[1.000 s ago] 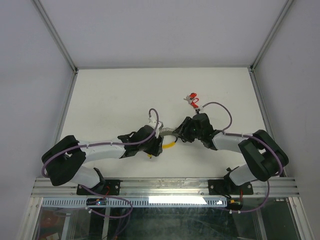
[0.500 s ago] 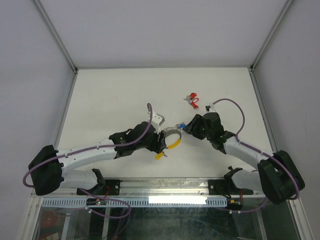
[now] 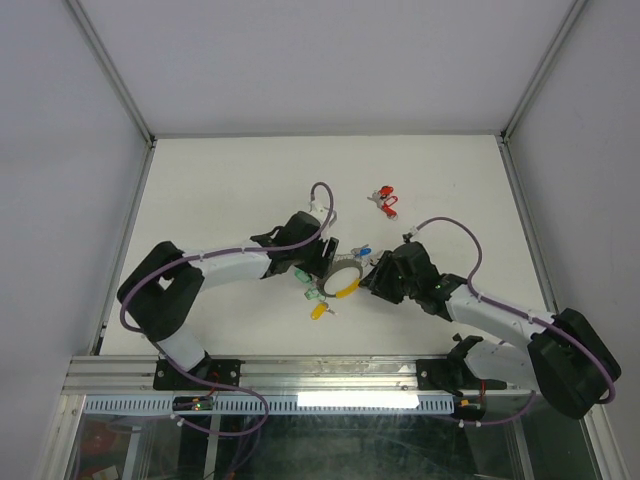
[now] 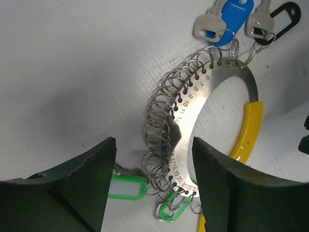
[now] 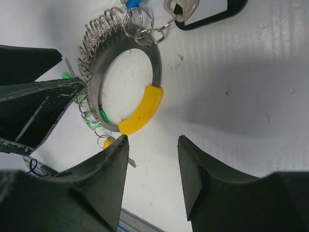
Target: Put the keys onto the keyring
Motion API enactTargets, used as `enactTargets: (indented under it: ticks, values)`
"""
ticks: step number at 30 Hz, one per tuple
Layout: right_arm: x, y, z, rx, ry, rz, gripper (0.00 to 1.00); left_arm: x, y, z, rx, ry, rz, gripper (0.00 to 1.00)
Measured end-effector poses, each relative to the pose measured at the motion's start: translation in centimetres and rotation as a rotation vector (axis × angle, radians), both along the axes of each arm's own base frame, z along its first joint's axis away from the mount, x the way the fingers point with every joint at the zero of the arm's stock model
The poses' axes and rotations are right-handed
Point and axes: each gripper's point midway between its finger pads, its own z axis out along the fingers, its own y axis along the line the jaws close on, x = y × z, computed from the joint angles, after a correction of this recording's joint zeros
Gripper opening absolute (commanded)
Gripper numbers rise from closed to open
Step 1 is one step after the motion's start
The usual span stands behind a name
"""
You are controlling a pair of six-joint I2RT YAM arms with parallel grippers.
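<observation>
On the table (image 3: 220, 200), keyring (image 4: 190, 113) lying flat between left gripper (image 4: 152, 145) and right gripper (image 5: 152, 145), blue key (image 4: 231, 13) hooked on. Both jaws part open, empty, just above. Likely between keys. Next: reach the red keys (image 3: 384, 197) farther back, pinch finely.

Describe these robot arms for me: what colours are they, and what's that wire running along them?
The left arm and right arm have white links with bulky black joints. A thin purple cable loops along each one. The fingers are black, wedge-shaped plastic, two per arm.
</observation>
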Motion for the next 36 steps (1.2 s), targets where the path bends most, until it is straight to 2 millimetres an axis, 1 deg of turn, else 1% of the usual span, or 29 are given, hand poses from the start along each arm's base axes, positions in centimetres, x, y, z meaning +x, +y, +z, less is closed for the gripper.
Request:
enactTargets:
  ticks: [1, 3, 6, 10, 12, 14, 19, 22, 24, 29, 34, 36]
  values:
    - [-0.1, 0.1, -0.1, -0.003, 0.006, -0.001, 0.47, -0.1, -0.1, -0.6, 0.012, 0.012, -0.020, 0.65]
    - [-0.1, -0.1, -0.2, -0.010, 0.009, -0.013, 0.47, -0.2, -0.3, -1.2, 0.029, 0.019, -0.049, 0.65]
    - [-0.1, -0.5, -0.2, -0.025, 0.010, -0.028, 0.47, 0.2, -0.7, -1.1, 0.042, 0.005, -0.082, 0.65]
    - [0.1, -0.8, 0.2, -0.028, -0.006, -0.040, 0.47, 1.2, -1.8, -0.5, 0.045, -0.020, -0.115, 0.65]
    - [0.1, -0.9, 0.2, -0.031, -0.009, -0.044, 0.47, 1.4, -2.3, -0.6, 0.057, -0.028, -0.134, 0.65]
    - [0.1, -1.1, 0.2, -0.035, -0.010, -0.047, 0.47, 1.1, -2.7, -1.0, 0.076, -0.026, -0.156, 0.65]
    - [0.2, -1.3, 0.3, -0.041, -0.019, -0.056, 0.47, -1.0, -2.9, -2.6, 0.171, -0.013, -0.222, 0.64]
    - [0.2, -1.3, 0.4, -0.042, -0.021, -0.058, 0.46, -1.7, -3.1, -2.8, 0.207, -0.025, -0.243, 0.61]
    - [0.2, -1.4, 0.4, -0.044, -0.022, -0.057, 0.47, -1.8, -3.1, -2.8, 0.226, -0.036, -0.243, 0.55]
    - [0.2, -1.4, 0.4, -0.045, -0.025, -0.055, 0.46, -1.5, -3.1, -2.8, 0.245, -0.047, -0.233, 0.36]
    - [0.2, -1.5, 0.7, -0.042, -0.033, -0.058, 0.46, -1.0, -3.2, -2.8, 0.254, -0.057, -0.221, 0.25]
    - [0.3, -1.6, 1.0, -0.039, -0.044, -0.062, 0.46, -0.9, -3.2, -2.7, 0.258, -0.061, -0.215, 0.18]
